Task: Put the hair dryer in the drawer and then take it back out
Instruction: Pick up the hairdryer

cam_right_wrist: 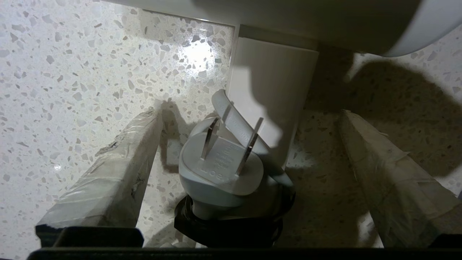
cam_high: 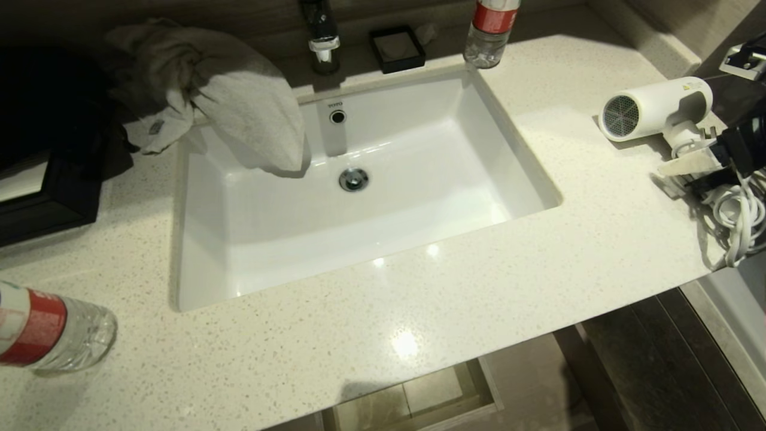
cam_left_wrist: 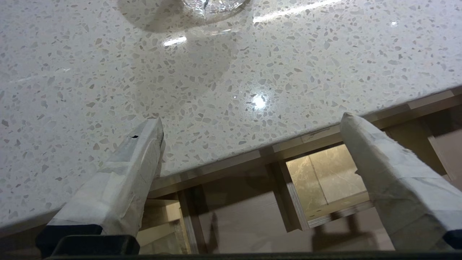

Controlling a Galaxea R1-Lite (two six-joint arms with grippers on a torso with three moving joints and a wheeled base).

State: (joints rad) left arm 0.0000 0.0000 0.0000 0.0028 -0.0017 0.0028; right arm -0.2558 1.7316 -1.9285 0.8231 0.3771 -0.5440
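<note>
The white hair dryer (cam_high: 655, 108) lies on the speckled counter at the far right, its grey grille facing the sink and its bundled white cord (cam_high: 739, 215) trailing toward the counter's edge. My right gripper (cam_high: 694, 152) is open down at the dryer's handle. In the right wrist view its taped fingers (cam_right_wrist: 119, 173) straddle the white plug (cam_right_wrist: 220, 166) and the handle (cam_right_wrist: 270, 90) without touching them. The drawer (cam_high: 488, 389) stands pulled out under the counter's front edge. My left gripper (cam_left_wrist: 251, 120) hangs open and empty over that edge, above the drawer (cam_left_wrist: 245, 216).
A white sink (cam_high: 197, 239) fills the counter's middle, with a grey towel (cam_high: 239, 96) draped over its back left corner. Water bottles stand at the front left (cam_high: 48, 329) and back (cam_high: 491, 30). A faucet (cam_high: 323, 36), a black dish (cam_high: 397, 49) and a dark box (cam_high: 48, 197) line the back and left.
</note>
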